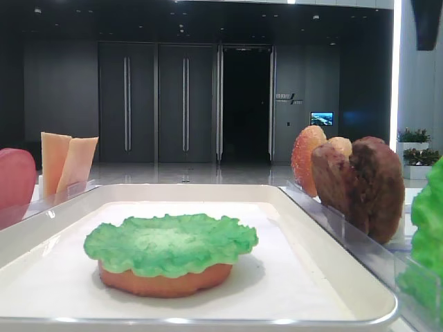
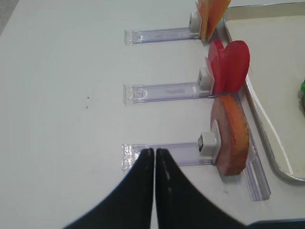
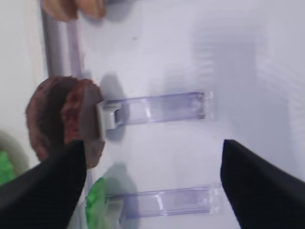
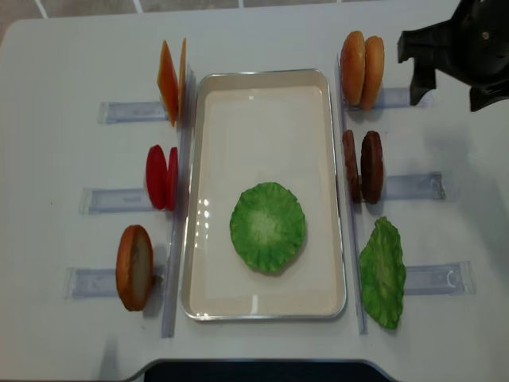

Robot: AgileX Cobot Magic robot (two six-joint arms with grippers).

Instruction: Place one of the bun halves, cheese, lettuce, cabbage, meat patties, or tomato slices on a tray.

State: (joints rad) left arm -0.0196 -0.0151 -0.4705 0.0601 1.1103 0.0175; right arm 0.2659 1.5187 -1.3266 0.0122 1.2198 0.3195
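On the white tray a green lettuce leaf lies over a bun half. Left of the tray stand cheese, tomato slices and one bun half. To its right stand two bun halves, meat patties and another lettuce leaf. My right gripper hangs open and empty over the table, right of the patties. My left gripper is shut on nothing, just left of the upright bun half. No cabbage shows.
Clear plastic holder strips run outward from each upright food item on both sides. Clear rails line the tray's long edges. My right arm looms at the far right corner.
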